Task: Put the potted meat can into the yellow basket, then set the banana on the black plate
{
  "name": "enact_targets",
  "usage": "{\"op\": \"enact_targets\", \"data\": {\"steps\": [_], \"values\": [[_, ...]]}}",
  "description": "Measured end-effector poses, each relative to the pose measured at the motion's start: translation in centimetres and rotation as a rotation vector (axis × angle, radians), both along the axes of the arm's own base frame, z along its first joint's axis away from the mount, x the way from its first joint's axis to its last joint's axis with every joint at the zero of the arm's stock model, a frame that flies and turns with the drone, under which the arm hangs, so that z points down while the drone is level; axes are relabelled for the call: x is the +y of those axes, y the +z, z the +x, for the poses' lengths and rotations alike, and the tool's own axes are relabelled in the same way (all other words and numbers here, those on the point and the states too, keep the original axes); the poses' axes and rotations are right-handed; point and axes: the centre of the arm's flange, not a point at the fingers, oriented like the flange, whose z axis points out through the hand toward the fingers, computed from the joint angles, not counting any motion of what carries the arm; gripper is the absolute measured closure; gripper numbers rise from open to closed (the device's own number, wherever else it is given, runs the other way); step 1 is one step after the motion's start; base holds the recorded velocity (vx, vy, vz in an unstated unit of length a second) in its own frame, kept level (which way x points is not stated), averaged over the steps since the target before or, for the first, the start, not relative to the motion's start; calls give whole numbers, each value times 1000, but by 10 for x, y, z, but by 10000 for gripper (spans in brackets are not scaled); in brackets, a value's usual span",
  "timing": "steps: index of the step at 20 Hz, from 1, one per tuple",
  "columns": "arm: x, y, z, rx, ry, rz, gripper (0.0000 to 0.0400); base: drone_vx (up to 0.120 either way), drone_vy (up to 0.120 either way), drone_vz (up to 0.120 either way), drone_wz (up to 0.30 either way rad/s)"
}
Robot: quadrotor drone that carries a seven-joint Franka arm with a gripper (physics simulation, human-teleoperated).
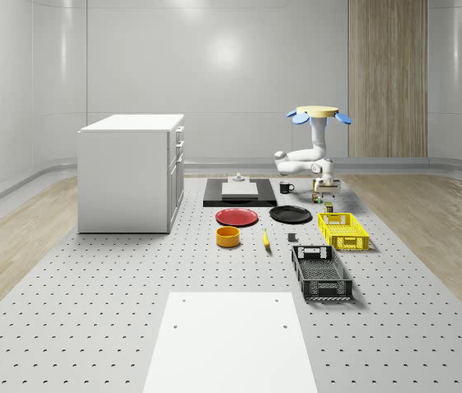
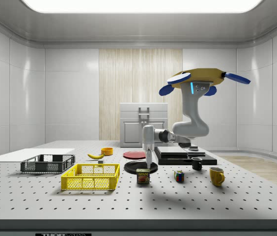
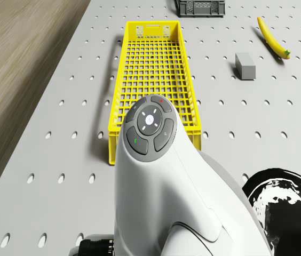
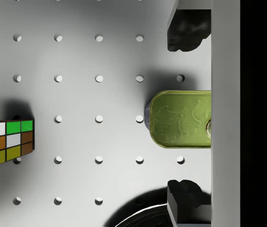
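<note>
— Jaws stand apart, empty; the gripper (image 4: 189,116) hangs just above the potted meat can (image 4: 181,119), which sits beside the yellow basket (image 2: 90,176).

— And the drone (image 2: 197,78)?

— Hovering over the table. That can looks rigid, smooth, likely slippery: pinch its flat sides.
</note>
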Motion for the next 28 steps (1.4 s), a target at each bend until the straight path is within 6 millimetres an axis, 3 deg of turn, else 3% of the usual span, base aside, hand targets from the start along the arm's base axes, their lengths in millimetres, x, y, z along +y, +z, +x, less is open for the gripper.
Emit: {"op": "enact_targets", "data": {"steps": [5, 26, 28], "values": [[0, 0, 0, 0, 0, 0, 0, 120, 0, -64, 0], [4, 34, 0, 0, 0, 0, 0, 0, 0, 0, 0], [4, 36, 0, 0, 0, 0, 59, 0, 0, 0, 0]]}}
